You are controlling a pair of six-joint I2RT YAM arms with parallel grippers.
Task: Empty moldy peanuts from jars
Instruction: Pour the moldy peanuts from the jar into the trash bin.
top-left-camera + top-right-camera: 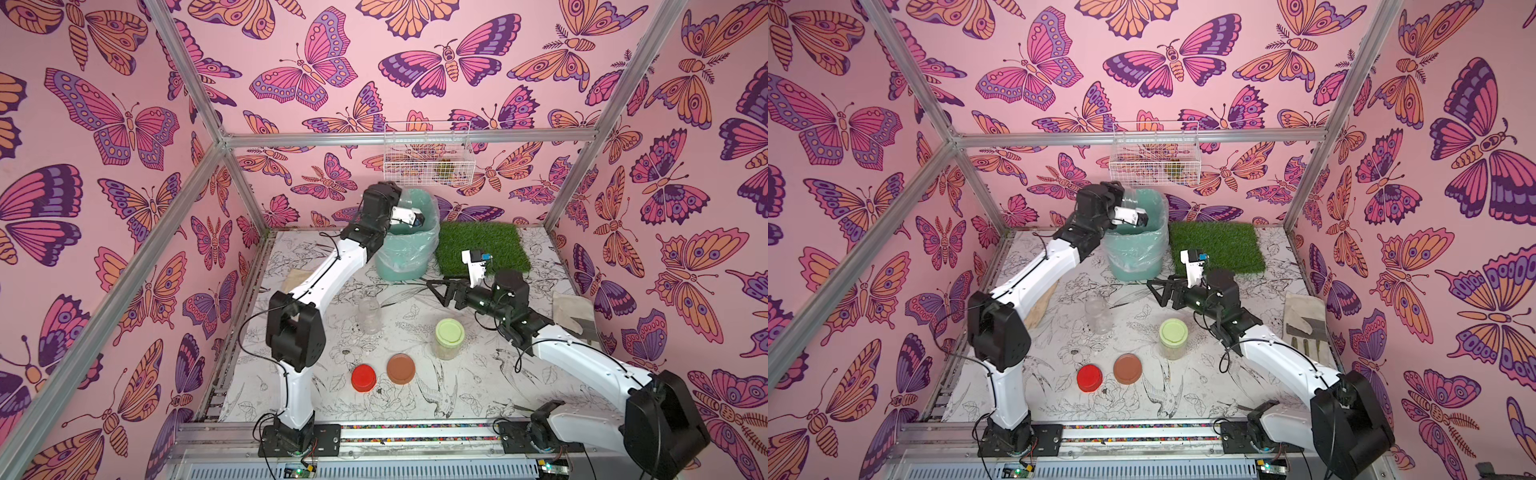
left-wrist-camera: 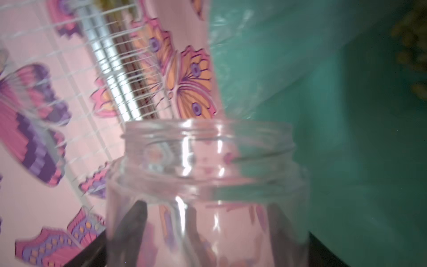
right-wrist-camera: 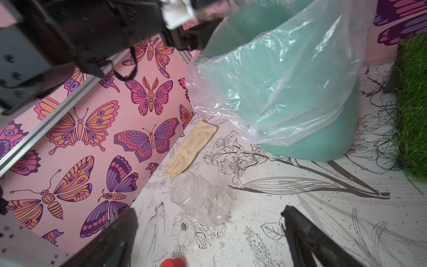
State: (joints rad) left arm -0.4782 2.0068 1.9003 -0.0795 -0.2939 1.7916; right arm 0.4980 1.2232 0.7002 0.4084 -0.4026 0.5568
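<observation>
Between jaws of left gripper, clamped: clear lidless jar. Ahead of right gripper, jaws spread: second jar, empty. Third jar: green-lidded, peanuts inside.

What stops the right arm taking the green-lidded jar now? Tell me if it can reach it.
Probably yes. The right pincer hangs open and empty just beyond the green-lidded jar, with nothing standing between them; the left pincer is away, holding a clear jar over the teal bin.

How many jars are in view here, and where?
3. A held jar in the left gripper above the teal bin; a lidless jar lying on its side mid-table; a green-lidded jar standing near it. None appears hidden.
</observation>
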